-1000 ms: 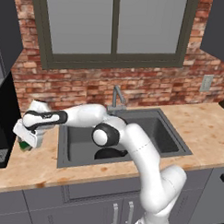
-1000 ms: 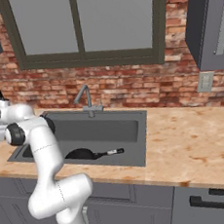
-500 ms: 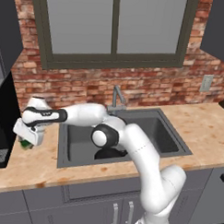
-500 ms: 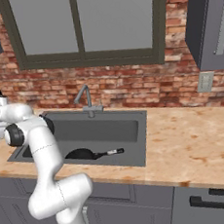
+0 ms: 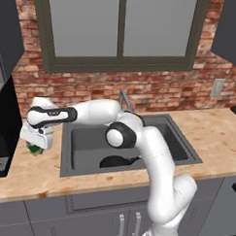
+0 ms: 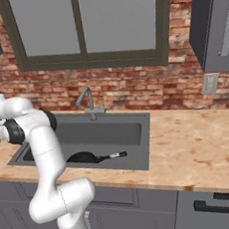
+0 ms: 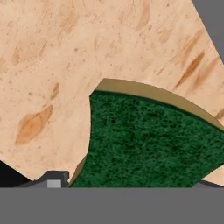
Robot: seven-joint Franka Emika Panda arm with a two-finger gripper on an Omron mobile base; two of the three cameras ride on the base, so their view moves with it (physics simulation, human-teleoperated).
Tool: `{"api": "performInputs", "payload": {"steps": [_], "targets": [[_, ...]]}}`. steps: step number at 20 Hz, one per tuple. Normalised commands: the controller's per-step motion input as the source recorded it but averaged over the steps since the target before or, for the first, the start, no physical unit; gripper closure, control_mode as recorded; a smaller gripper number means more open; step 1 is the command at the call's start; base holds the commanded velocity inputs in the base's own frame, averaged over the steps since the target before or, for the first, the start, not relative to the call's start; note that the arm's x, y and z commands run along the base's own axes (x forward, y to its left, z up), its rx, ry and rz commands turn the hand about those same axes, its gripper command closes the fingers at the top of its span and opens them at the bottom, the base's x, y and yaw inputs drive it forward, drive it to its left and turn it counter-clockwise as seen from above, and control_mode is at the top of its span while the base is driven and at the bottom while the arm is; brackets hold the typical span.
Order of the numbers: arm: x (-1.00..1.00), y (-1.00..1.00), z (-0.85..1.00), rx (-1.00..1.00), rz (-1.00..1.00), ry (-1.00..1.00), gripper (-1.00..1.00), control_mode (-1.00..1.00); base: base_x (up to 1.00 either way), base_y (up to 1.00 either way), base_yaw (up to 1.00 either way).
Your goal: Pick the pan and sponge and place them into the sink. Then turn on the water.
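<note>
pincer [image 5: 36,144]: closed on sponge [image 7: 148,140], holding it above worktop
sponge: in pincer, above worktop [image 5: 25,176], left of sink [image 5: 84,147]
pan [image 6: 83,158]: inside sink

Sponge [image 7: 148,140]: dark green speckled top, yellow-tan edge. Bench [image 7: 65,52]: pale beige with orange-brown flecks. Sink [image 5: 89,148]: dark grey. Pan [image 6: 83,158]: black, pale handle tip. Wall [image 6: 134,92]: red-brown brick. Arm [image 5: 152,150]: white, dark joints.

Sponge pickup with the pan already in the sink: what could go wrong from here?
1. The sponge sits off-centre toward one side in the hand view, so it could slip from the closed jaws while carried.
2. Released over the sink, it may land on the pan.
</note>
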Motion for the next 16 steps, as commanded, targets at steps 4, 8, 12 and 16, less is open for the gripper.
{"api": "performInputs", "payload": {"steps": [4,8,12,16], "targets": [[-0.4,-0.59,0.0,-0.01,0.0,-0.01,1.0,-1.0,0.0,0.0,0.0],[-0.36,-0.61,0.0,-0.02,0.01,0.0,1.0,-1.0,0.0,0.0,0.0],[-0.39,-0.62,0.03,-0.05,0.07,-0.02,1.0,-1.0,0.0,0.0,0.0],[-0.35,-0.68,0.25,-0.06,0.13,-0.06,1.0,-1.0,0.0,0.0,0.0]]}}
